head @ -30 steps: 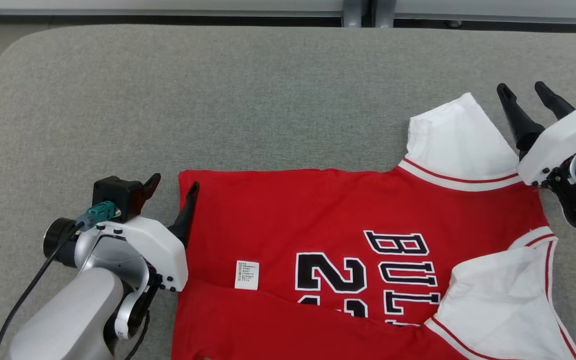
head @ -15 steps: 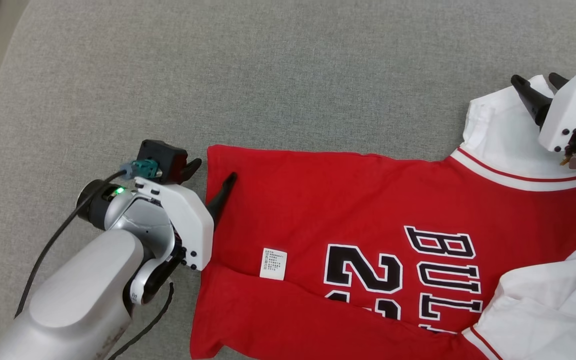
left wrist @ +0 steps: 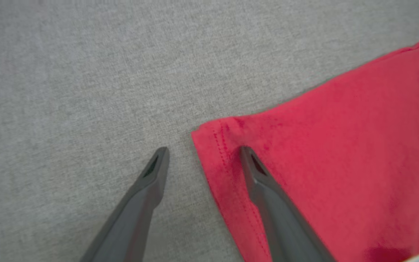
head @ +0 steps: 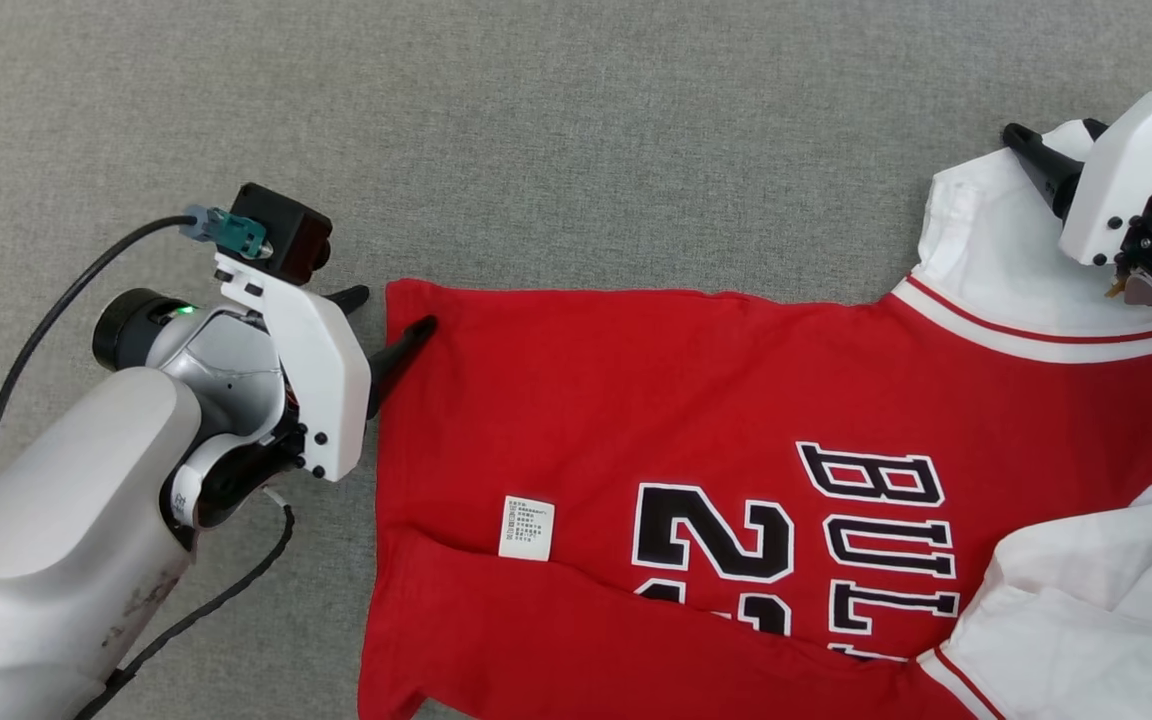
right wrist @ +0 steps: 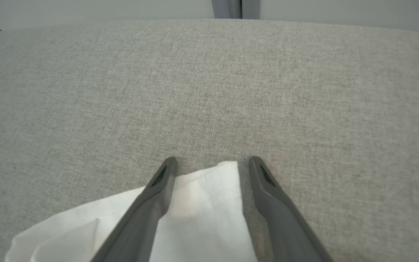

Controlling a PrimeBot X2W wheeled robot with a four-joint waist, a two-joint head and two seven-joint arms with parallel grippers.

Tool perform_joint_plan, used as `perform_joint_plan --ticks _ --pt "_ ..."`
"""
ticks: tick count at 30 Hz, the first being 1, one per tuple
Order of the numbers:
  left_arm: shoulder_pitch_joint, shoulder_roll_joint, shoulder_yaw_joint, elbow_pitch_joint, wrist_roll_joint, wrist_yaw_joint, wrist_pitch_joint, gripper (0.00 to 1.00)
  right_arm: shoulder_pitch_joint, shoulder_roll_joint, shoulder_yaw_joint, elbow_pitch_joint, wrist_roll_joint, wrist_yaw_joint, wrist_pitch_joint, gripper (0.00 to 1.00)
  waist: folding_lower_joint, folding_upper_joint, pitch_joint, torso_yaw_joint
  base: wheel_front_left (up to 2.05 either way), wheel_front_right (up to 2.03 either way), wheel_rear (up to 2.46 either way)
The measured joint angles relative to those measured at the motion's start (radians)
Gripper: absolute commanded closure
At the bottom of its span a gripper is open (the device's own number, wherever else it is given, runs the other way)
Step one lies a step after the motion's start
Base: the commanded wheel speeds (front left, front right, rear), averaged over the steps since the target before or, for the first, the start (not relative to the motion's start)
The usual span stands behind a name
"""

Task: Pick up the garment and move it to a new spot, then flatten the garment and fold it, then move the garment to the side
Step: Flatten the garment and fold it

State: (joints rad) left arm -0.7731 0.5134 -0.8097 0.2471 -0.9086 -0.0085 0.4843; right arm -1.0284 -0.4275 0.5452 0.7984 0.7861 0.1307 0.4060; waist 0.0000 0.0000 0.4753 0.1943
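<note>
The left pincer [left wrist: 204,149] gapes wide and empty, straddling a hem corner of the red garment [head: 636,400]. The right pincer [right wrist: 212,158], equally wide and empty, straddles the white sleeve [right wrist: 202,211] tip

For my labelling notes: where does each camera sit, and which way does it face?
Head view: on the head, facing down at the garment on the grey surface; left gripper and right gripper show.
Left wrist view: on that wrist, along its open fingers toward the hem corner.
Right wrist view: on that wrist, along its open fingers toward the white sleeve.
Head and left wrist views share that corner.
</note>
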Motion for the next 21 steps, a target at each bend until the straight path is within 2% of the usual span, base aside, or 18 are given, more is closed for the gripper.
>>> perform_joint_plan --ticks 7,11,12,13,14,15,16,17,21 --pt "-0.005 0.014 -0.003 -0.018 -0.028 -0.034 0.03 0.0 -0.029 0.005 0.035 0.012 0.025 0.0 0.037 0.0 0.0 0.0 0.009 -0.015 0.0 0.0 0.0" --pt "-0.004 0.022 -0.002 -0.02 -0.035 -0.036 0.031 0.0 -0.041 0.004 0.053 0.007 0.034 0.0 0.066 0.0 0.0 0.0 0.013 -0.02 0.0 0.0 0.0" --pt "-0.004 0.026 -0.002 -0.021 -0.035 -0.039 0.032 0.0 -0.044 0.004 0.057 0.001 0.037 0.0 0.072 0.14 0.0 0.0 0.014 -0.022 0.0 0.0 0.0" --pt "-0.004 0.029 -0.002 -0.022 -0.036 -0.04 0.034 0.23 -0.046 0.004 0.061 -0.004 0.044 0.0 0.079 0.52 0.0 0.0 0.015 -0.024 0.0 0.0 0.0" --pt "-0.004 0.032 -0.003 -0.022 -0.04 -0.043 0.04 0.44 -0.047 0.003 0.066 -0.009 0.049 0.0 0.087 0.66 -0.0001 0.0 0.015 -0.027 0.0 0.0 0.0" --pt "-0.004 0.034 -0.004 -0.023 -0.045 -0.043 0.045 0.58 -0.047 0.003 0.072 -0.014 0.051 0.0 0.091 0.88 0.0 0.0 0.015 -0.029 0.0 0.0 0.0" --pt "-0.002 0.036 -0.004 -0.025 -0.047 -0.044 0.048 0.71 -0.047 0.004 0.077 -0.02 0.052 0.0 0.099 1.0 0.0 0.0 0.014 -0.031 0.0 0.0 0.0" --pt "0.0 0.039 -0.003 -0.028 -0.048 -0.044 0.047 1.0 -0.047 0.005 0.082 -0.029 0.059 0.0 0.104 1.0 0.0 0.0 0.014 -0.033 0.0 0.0 0.0" --pt "0.01 0.044 -0.004 -0.036 -0.042 -0.045 0.024 1.0 -0.043 0.004 0.099 -0.058 0.069 0.0 0.092 1.0 0.0 0.0 0.01 -0.04 0.0 0.0 0.0"
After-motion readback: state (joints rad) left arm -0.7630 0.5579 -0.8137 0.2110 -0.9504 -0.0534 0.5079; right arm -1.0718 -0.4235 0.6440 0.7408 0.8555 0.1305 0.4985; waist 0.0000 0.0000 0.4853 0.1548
